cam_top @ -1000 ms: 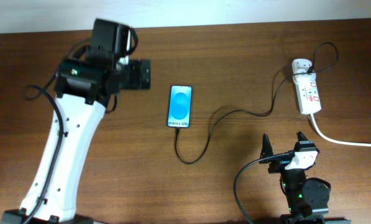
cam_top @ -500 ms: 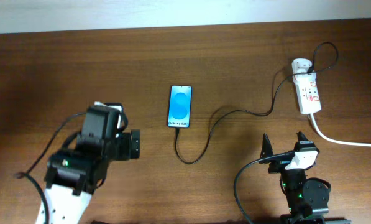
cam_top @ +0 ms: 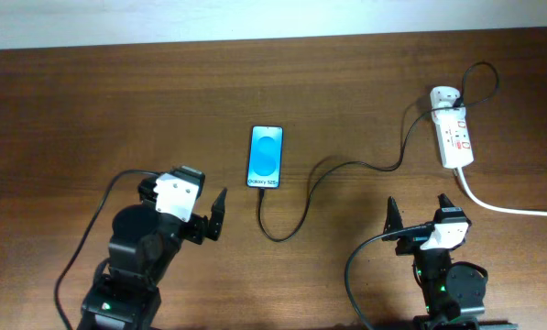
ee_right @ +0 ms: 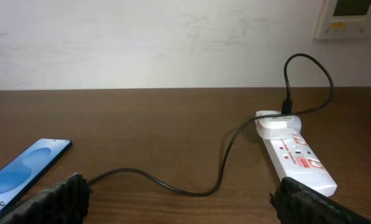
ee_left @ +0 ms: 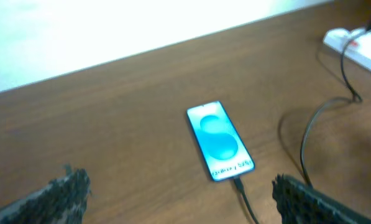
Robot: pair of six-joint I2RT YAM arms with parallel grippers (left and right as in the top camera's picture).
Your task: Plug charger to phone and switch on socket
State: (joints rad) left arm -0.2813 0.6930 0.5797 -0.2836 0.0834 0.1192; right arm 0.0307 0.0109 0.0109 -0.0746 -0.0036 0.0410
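I see the left claw (cam_top: 209, 218) retracted to base within 1 s, spread, empty; right claw (cam_top: 420, 213) likewise spread. Charger (cam_top: 346, 168) looks seated in phone (cam_top: 266, 157); socket (cam_top: 454, 137) switch is my remaining check

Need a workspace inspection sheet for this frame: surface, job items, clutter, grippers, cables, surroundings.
Surface: dark wood-grain table.
Phone: lying flat, screen lit blue, text end toward the arms.
Charger: tip meets the phone's near edge and looks plugged in; white adapter sits in the strip's far end.
Socket: white power strip at right; switch state too small to tell.
Clutter: nothing seen.
Grippers: left gripper open and empty; right gripper open and empty.
Cables: charger lead loops loosely; thick white cord runs off right.
Surroundings: white wall, wall panel.
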